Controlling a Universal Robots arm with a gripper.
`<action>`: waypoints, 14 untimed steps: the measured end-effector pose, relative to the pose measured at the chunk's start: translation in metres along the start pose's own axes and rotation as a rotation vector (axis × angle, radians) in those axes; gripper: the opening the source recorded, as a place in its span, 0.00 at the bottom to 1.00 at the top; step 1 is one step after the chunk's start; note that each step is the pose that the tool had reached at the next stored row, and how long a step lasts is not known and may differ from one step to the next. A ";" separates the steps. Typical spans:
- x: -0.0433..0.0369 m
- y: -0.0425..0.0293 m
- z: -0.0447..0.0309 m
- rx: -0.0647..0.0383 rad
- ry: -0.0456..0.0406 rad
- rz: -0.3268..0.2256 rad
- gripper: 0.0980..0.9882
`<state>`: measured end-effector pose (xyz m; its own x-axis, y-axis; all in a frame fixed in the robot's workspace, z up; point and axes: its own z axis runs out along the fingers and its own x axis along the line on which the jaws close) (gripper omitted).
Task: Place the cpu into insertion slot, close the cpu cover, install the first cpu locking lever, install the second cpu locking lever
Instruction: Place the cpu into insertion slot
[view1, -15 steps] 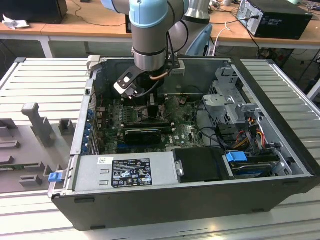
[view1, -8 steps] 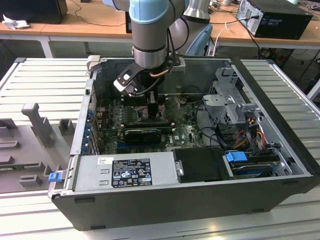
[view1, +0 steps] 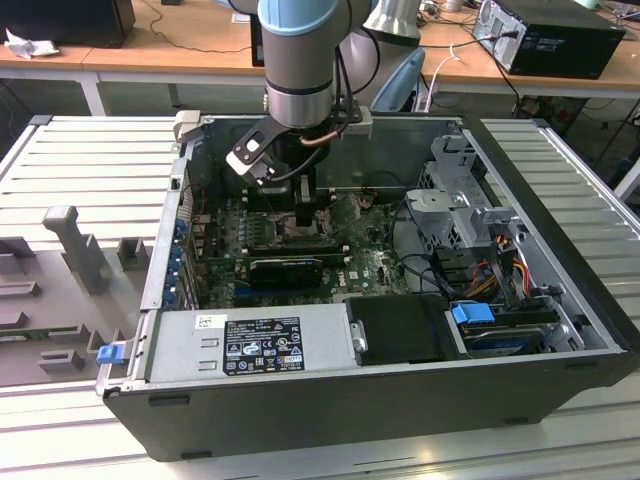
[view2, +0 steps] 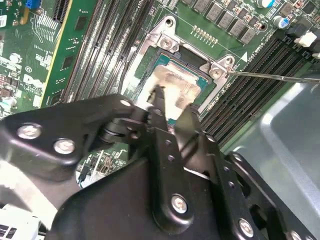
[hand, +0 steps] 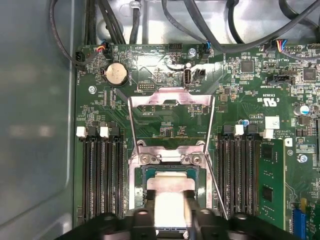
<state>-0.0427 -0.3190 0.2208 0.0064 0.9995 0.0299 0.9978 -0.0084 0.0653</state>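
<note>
Poised near-vertical, reaching down from the exterior view's top into an open computer case (view1: 400, 400). Wrist pointed at the green board (view1: 375, 268), with the gripper (view1: 305, 205) low over its middle.

In the second wrist view, with black fingers (view2: 159, 95) parted and clasping nothing, tips just above the cpu (view2: 175, 80). Hard to tell whether either tip touches the metal face.

Seated flat in the insertion slot (view2: 185, 52), silver face up, a teal edge showing inside the frame.

In the first wrist view, with the cpu cover (hand: 170, 97) standing open, clear of the slot, on the side toward the coin battery (hand: 116, 74). With a thin wire lever (hand: 217, 192) unlatched, slanting between the slot and the memory slots (hand: 240, 175).
</note>
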 end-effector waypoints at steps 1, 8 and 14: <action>0.0000 0.0000 -0.0001 0.000 0.0000 0.000 0.20; 0.0000 0.0001 -0.0017 0.000 0.0000 0.000 0.01; 0.0002 0.0000 -0.0057 0.000 -0.0051 0.000 0.01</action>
<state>-0.0431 -0.3190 0.2266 0.0065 0.9997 0.0247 0.9978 -0.0081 0.0656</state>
